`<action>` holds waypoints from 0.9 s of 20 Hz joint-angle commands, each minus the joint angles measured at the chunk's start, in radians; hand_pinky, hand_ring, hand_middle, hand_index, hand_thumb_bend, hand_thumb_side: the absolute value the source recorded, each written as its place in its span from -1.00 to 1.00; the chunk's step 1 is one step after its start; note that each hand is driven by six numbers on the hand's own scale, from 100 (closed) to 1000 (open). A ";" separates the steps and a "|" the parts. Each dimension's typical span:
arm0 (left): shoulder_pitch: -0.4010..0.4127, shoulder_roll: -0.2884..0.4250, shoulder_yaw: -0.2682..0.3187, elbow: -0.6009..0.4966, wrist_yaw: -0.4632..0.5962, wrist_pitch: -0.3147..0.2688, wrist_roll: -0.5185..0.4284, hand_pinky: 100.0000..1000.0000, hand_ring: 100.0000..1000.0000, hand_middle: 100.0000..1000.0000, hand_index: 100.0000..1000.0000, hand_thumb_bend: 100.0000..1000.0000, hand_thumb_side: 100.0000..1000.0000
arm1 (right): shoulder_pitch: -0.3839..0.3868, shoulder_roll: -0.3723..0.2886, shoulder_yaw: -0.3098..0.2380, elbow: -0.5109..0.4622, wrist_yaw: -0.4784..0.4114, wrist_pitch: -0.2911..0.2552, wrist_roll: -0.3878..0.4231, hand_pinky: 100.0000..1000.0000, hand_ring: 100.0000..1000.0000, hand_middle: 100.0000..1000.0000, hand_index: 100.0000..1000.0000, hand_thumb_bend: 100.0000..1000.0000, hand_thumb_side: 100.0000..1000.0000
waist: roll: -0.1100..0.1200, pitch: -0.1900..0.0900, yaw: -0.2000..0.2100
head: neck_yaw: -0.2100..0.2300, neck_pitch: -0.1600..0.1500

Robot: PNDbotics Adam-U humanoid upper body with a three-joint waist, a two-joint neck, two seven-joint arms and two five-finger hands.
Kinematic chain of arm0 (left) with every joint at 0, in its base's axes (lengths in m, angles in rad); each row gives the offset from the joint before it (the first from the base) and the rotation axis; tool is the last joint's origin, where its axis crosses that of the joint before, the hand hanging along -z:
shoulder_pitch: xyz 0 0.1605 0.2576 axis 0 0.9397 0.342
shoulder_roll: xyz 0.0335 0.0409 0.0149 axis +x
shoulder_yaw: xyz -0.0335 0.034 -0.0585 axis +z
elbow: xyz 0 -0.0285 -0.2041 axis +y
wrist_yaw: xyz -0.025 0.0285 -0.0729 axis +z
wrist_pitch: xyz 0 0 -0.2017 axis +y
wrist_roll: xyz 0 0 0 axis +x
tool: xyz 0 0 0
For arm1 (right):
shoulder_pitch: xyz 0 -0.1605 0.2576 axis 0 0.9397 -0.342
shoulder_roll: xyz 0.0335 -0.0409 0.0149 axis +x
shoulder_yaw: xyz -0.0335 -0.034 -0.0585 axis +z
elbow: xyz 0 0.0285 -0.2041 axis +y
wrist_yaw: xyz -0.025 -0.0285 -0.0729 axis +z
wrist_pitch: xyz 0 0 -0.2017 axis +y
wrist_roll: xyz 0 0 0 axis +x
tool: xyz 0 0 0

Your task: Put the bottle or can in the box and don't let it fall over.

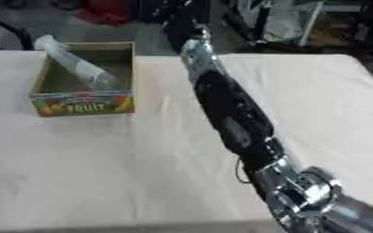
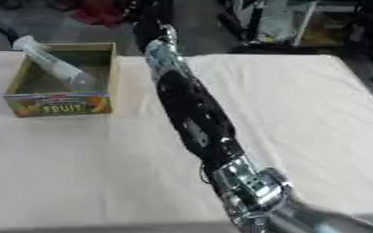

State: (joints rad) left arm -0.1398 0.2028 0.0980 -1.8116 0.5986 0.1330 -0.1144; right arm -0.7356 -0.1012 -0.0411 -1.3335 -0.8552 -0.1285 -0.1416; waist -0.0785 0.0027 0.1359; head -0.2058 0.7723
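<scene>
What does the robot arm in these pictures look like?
The right arm is long and mostly black, with shiny silver joints: one near its far end, a bulkier one close to the camera. A thin black cable loops beside the near joint. The right hand shows in part at the top edge.

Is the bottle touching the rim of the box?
Touching. In the left eye view the bottle lies tilted inside the box, and its upper end rests across the far left rim.

Clear bottle [image 1: 77,63], fruit-printed box [image 1: 84,103]
</scene>
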 commanded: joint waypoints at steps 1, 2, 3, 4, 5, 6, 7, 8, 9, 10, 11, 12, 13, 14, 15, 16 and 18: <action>0.007 0.023 0.026 -0.011 -0.015 -0.008 0.021 -0.08 -0.59 -0.47 0.89 -0.05 1.00 | 0.070 -0.088 0.011 -0.148 0.012 0.004 0.014 0.27 -0.05 -0.20 1.00 -1.00 0.66 | 0.000 -0.022 -0.020 | 0.048 -0.002; 0.012 0.025 0.032 -0.011 -0.018 -0.011 0.026 -0.08 -0.59 -0.47 0.89 -0.06 1.00 | 0.124 -0.111 0.011 -0.175 0.034 0.002 0.020 0.33 0.01 -0.14 1.00 -1.00 0.62 | -0.003 -0.025 -0.034 | 0.062 -0.002; 0.017 0.027 0.036 -0.010 -0.020 -0.014 0.032 -0.08 -0.59 -0.47 0.89 -0.06 1.00 | 0.184 -0.129 0.009 -0.198 0.066 -0.006 0.029 0.35 0.02 -0.13 1.00 -1.00 0.62 | -0.005 -0.028 -0.044 | 0.073 -0.002; 0.020 0.029 0.039 -0.010 -0.022 -0.016 0.036 -0.08 -0.59 -0.47 0.89 -0.06 1.00 | 0.231 -0.139 0.007 -0.215 0.095 -0.014 0.037 0.37 0.05 -0.11 1.00 -1.00 0.61 | -0.006 -0.030 -0.051 | 0.081 -0.002; 0.023 0.031 0.042 -0.011 -0.023 -0.018 0.041 -0.08 -0.59 -0.47 0.89 -0.06 1.00 | 0.292 -0.145 0.004 -0.229 0.122 -0.026 0.047 0.39 0.06 -0.10 1.00 -1.00 0.61 | -0.005 -0.030 -0.059 | 0.094 -0.002; 0.025 0.032 0.044 -0.011 -0.025 -0.020 0.044 -0.08 -0.59 -0.47 0.89 -0.06 1.00 | 0.331 -0.147 0.003 -0.240 0.143 -0.035 0.056 0.39 0.06 -0.10 1.00 -1.00 0.61 | -0.005 -0.031 -0.063 | 0.101 -0.002; 0.026 0.034 0.046 -0.012 -0.026 -0.023 0.046 -0.08 -0.59 -0.47 0.89 -0.06 1.00 | 0.383 -0.148 0.001 -0.244 0.160 -0.045 0.065 0.43 0.08 -0.08 1.00 -1.00 0.63 | -0.003 -0.031 -0.067 | 0.112 -0.002; 0.027 0.036 0.047 -0.013 -0.026 -0.024 0.048 -0.08 -0.58 -0.47 0.89 -0.07 1.00 | 0.423 -0.147 0.000 -0.247 0.171 -0.053 0.073 0.45 0.10 -0.06 1.00 -1.00 0.66 | -0.002 -0.031 -0.070 | 0.119 -0.002; 0.028 0.038 0.050 -0.013 -0.027 -0.027 0.051 -0.08 -0.58 -0.47 0.89 -0.07 1.00 | 0.473 -0.143 -0.002 -0.247 0.182 -0.061 0.081 0.47 0.10 -0.06 1.00 -1.00 0.67 | 0.000 -0.031 -0.077 | 0.128 -0.002; 0.029 0.039 0.051 -0.013 -0.027 -0.028 0.054 -0.08 -0.58 -0.47 0.89 -0.07 1.00 | 0.505 -0.139 -0.003 -0.247 0.190 -0.069 0.089 0.47 0.10 -0.06 1.00 -1.00 0.67 | 0.001 -0.032 -0.080 | 0.134 -0.002; 0.032 0.040 0.051 -0.013 -0.027 -0.029 0.055 -0.08 -0.58 -0.47 0.89 -0.07 1.00 | 0.533 -0.138 -0.001 -0.240 0.198 -0.069 0.093 0.48 0.12 -0.04 1.00 -1.00 0.68 | 0.003 -0.032 -0.085 | 0.139 -0.002; 0.034 0.041 0.051 -0.012 -0.028 -0.029 0.055 -0.07 -0.58 -0.47 0.88 -0.08 1.00 | 0.553 -0.137 0.002 -0.232 0.208 -0.068 0.097 0.50 0.13 -0.03 1.00 -1.00 0.70 | 0.005 -0.033 -0.090 | 0.144 -0.002; 0.036 0.042 0.051 -0.012 -0.028 -0.030 0.056 -0.07 -0.58 -0.47 0.88 -0.08 1.00 | 0.573 -0.135 0.004 -0.222 0.221 -0.067 0.099 0.50 0.14 -0.02 1.00 -1.00 0.70 | 0.006 -0.034 -0.094 | 0.151 -0.002; 0.037 0.043 0.052 -0.012 -0.029 -0.030 0.056 -0.07 -0.58 -0.47 0.88 -0.08 1.00 | 0.588 -0.131 0.005 -0.216 0.233 -0.067 0.101 0.50 0.14 -0.02 1.00 -1.00 0.70 | 0.007 -0.035 -0.096 | 0.156 -0.002; 0.038 0.044 0.052 -0.011 -0.028 -0.031 0.057 -0.07 -0.58 -0.47 0.88 -0.08 1.00 | 0.602 -0.123 0.005 -0.212 0.244 -0.068 0.102 0.51 0.15 -0.01 1.00 -1.00 0.71 | 0.008 -0.035 -0.098 | 0.163 -0.002; 0.038 0.045 0.053 -0.011 -0.028 -0.032 0.058 -0.07 -0.58 -0.47 0.88 -0.08 1.00 | 0.621 -0.111 0.004 -0.209 0.259 -0.070 0.102 0.51 0.15 -0.01 1.00 -1.00 0.71 | 0.010 -0.035 -0.100 | 0.175 -0.002; 0.038 0.046 0.053 -0.011 -0.028 -0.033 0.058 -0.07 -0.58 -0.47 0.88 -0.08 1.00 | 0.656 -0.088 0.007 -0.204 0.280 -0.071 0.104 0.52 0.15 -0.01 1.00 -1.00 0.71 | 0.012 -0.036 -0.103 | 0.189 -0.002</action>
State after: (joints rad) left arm -0.0954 0.2215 0.1446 -1.8113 0.5707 0.1035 -0.0585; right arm -0.0739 -0.1877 -0.0309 -1.5301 -0.5933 -0.1953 -0.0421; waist -0.0714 -0.0252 0.0329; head -0.0270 0.7723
